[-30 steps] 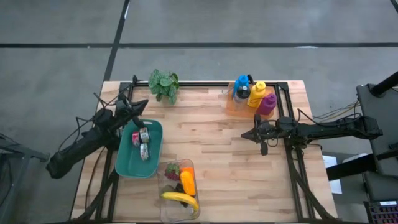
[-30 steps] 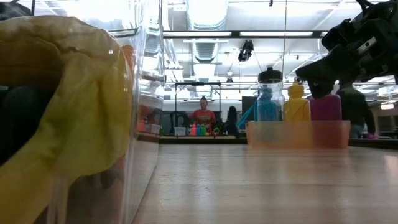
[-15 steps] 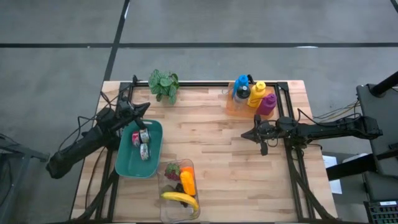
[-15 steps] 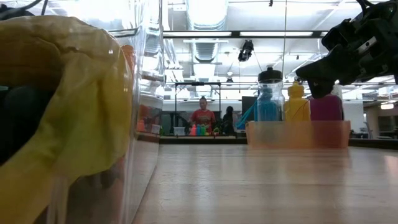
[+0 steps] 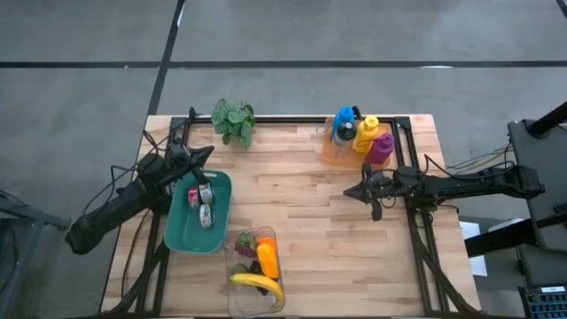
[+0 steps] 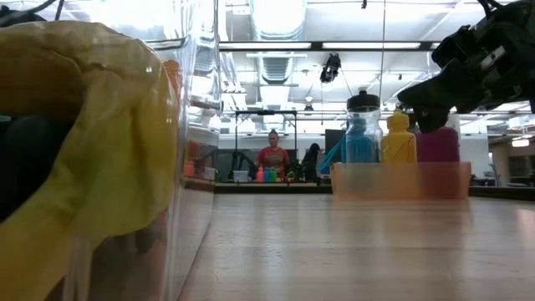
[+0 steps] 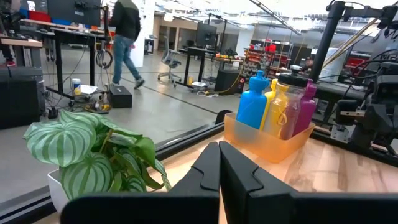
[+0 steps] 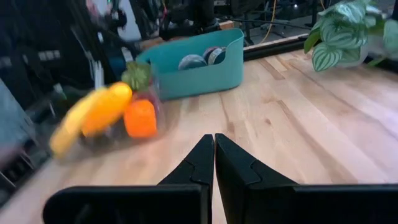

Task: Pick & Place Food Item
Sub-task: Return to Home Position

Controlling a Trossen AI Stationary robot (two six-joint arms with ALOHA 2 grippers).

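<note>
Since a second ago your left gripper (image 5: 204, 153) has barely moved. It now hangs over the middle of the bin's far edge, fingers pressed together on nothing. Your right gripper (image 5: 348, 192) has not moved. It is held above the table's right half, pointing toward the left side, its fingers also pressed together and empty. You have three cans (image 5: 206, 215) close together in the bin's far half; whether they lie flat or on edge you cannot tell. The bin's long axis runs from the table's near edge toward its far edge. Just beside its near right corner stands the fruit box (image 5: 257, 266). The plant (image 5: 233, 120) stands beyond the bin.
</note>
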